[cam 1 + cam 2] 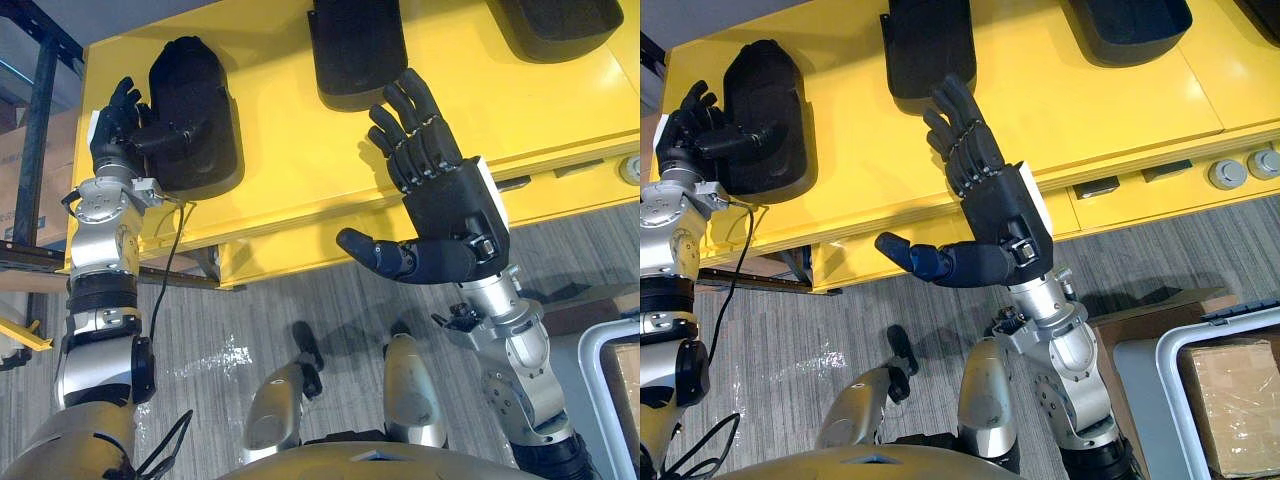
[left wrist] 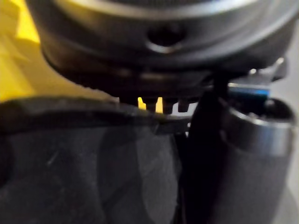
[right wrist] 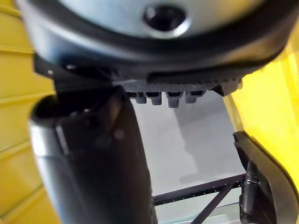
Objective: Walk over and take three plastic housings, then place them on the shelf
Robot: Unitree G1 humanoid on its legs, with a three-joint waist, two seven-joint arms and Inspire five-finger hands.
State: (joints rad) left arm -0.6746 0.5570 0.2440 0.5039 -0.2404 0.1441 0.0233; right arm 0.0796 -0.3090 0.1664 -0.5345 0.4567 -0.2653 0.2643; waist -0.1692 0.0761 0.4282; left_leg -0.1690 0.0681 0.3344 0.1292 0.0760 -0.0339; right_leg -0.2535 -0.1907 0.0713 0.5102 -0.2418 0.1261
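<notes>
Left hand (image 1: 120,125) touches the left housing (image 1: 200,110) on the yellow table (image 1: 280,150); right hand (image 1: 450,215) hangs spread near the middle housing (image 1: 360,50), third housing (image 1: 560,25) farther right.

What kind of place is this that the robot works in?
Probably a factory or workshop floor. Black plastic housings lie side by side on a long yellow table, a cardboard box sits in a bin nearby, and the floor is plain grey.

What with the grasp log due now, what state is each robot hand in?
Left robot hand: open at the edge of the leftmost black housing, thumb across it.
Right robot hand: open, fingers spread, holding nothing.
</notes>
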